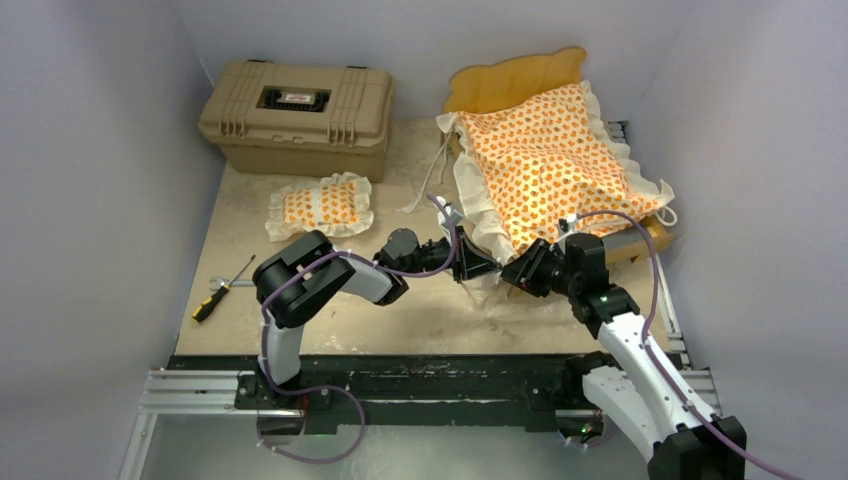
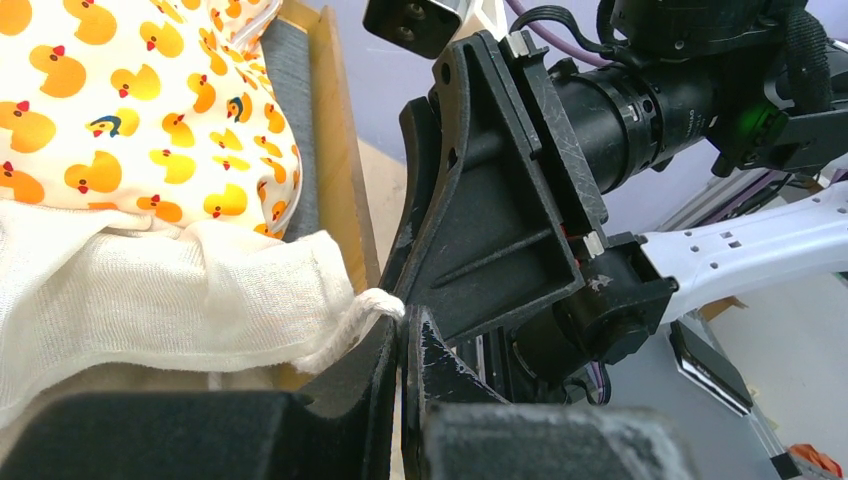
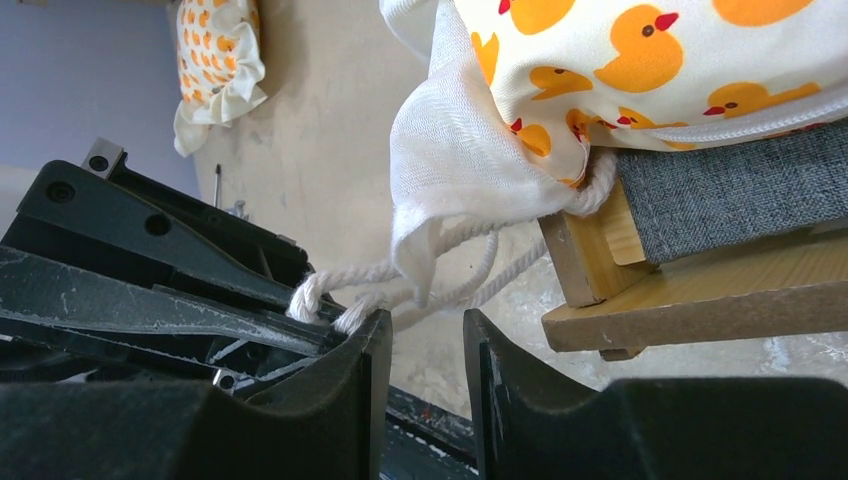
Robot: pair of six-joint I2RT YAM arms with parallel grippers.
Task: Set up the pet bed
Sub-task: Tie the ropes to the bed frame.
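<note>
Pet bed point(image 1: 555, 165) cord point(image 2: 365, 305) in left jaws; pillow point(image 1: 320, 205), case point(image 1: 297, 115), screwdriver point(image 1: 222, 292) aside.

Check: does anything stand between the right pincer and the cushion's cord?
Nothing visible does. The cord hangs just beyond the open right pincer; the left pincer, shut on the cord's end, crowds it from one side.

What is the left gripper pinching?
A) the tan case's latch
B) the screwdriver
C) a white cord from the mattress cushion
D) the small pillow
C: the left wrist view shows the left gripper shut on the white cord at the ruffled corner of the mattress cushion.
</note>
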